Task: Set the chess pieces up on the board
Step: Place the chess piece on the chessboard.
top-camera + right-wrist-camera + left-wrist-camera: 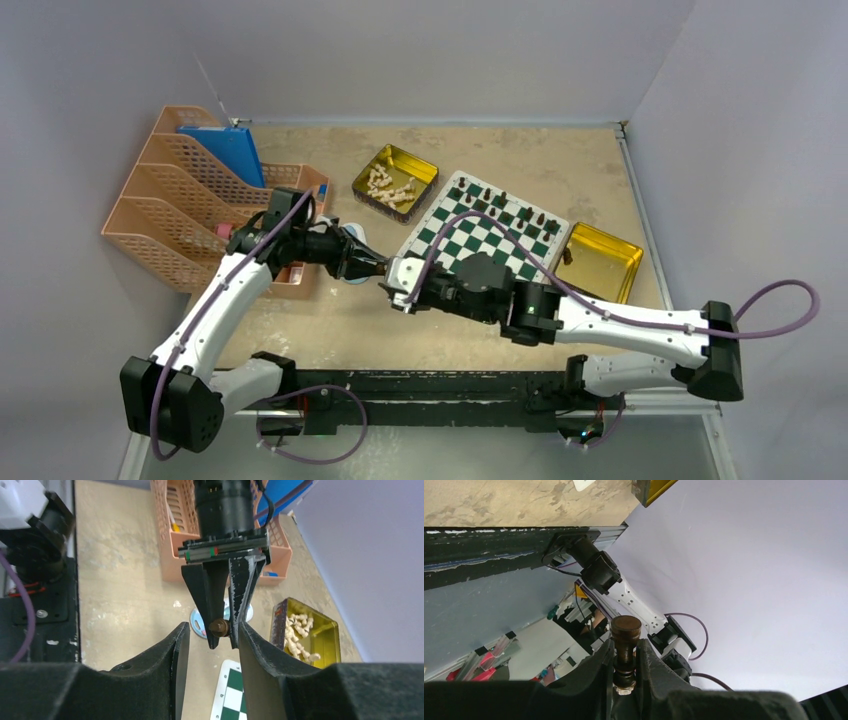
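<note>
Left gripper clamps a dark brown chess piece by its head, base pointing straight toward the right gripper, whose empty fingers stand parted, directly facing it.

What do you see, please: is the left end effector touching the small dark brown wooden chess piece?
Touching: in the left wrist view the left end effector clamps the dark brown chess piece from both sides.

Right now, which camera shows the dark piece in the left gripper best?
Left wrist: the dark piece shows side-on, full length, clamped near its head in the left gripper. Right wrist shows only its round end in that gripper. Top external: it is too small to make out.
</note>
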`<state>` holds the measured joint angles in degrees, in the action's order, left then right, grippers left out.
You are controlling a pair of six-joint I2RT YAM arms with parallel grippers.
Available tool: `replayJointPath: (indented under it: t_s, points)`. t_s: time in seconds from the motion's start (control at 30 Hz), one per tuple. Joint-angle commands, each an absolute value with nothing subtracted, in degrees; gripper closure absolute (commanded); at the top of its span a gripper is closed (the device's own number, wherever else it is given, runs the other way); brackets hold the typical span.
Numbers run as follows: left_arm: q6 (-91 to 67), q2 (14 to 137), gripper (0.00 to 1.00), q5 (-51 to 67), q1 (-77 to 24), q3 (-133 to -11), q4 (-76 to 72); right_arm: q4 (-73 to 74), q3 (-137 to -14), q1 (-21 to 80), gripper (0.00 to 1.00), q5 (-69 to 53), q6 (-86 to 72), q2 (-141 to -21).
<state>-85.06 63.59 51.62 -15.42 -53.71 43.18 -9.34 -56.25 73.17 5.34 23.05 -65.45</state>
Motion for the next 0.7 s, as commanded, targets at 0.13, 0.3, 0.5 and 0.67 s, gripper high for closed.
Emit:
replayJointPath:
  t_s: [0.13,0.3,0.5,0.67]
  points:
    - [-95.3,61.06,0.89,50.37,-15.03,-55.02,45.57,-14.73,-58.16,75.55,0.62,14.46,27.65,-68.29]
    - [-96.18,60.49,0.89,50.77,-15.02,-54.76,45.54,-14.5,-57.92,76.0,0.65,15.94,28.16,-69.05]
    - [-97.34,60.12,0.9,51.06,-15.03,-54.59,45.1,-14.16,-58.0,76.54,0.66,16.83,28.98,-69.73]
    - [-97.47,60.15,0.9,51.01,-15.03,-54.51,44.82,-14.25,-58.39,76.89,0.66,16.75,29.27,-70.43]
